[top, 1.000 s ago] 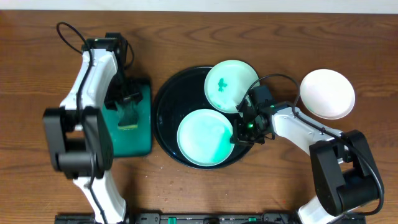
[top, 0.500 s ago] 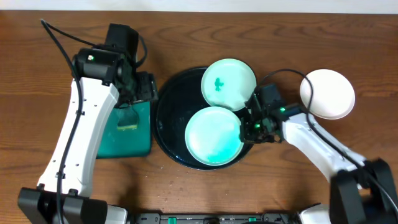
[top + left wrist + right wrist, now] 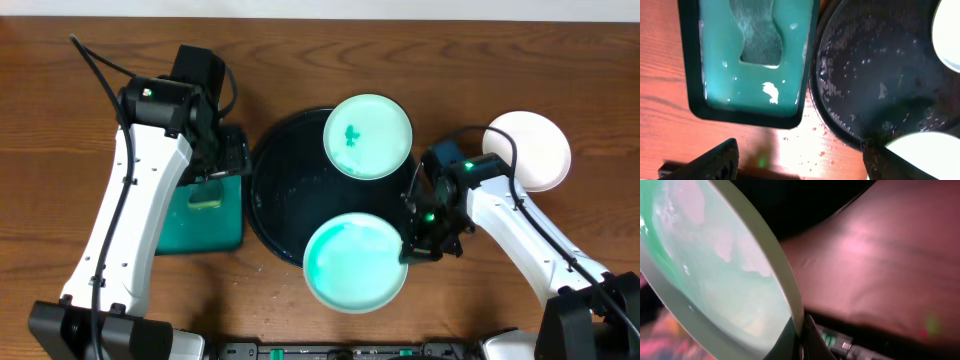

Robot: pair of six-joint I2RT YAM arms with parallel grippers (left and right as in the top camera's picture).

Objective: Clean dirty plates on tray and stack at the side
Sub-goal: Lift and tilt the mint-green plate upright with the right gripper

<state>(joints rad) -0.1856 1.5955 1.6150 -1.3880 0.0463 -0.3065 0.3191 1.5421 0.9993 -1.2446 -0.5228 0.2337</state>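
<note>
The black tray (image 3: 272,185) lies at the centre. A mint plate (image 3: 368,136) with a small teal smear rests on its far right rim. A second mint plate (image 3: 355,262), washed with teal, hangs over the tray's near edge, and my right gripper (image 3: 412,250) is shut on its right rim. In the right wrist view this plate (image 3: 715,270) is tilted, its rim pinched at my right gripper (image 3: 802,341). The white plate (image 3: 527,150) sits on the table to the right. My left gripper (image 3: 222,155) stands open and empty, its fingertips (image 3: 715,160) spread wide over the green sponge tray.
A green rectangular sponge tray (image 3: 200,225) with a sponge (image 3: 207,192) lies left of the black tray. The sponge tray (image 3: 750,95) holds teal liquid, and water drops speckle the wood beside it. Both arms' bases stand at the table's near edge.
My right gripper has drawn the teal-washed plate from the tray's middle out over its near edge. My left gripper has let go of the sponge, opened and risen above the sponge tray.
</note>
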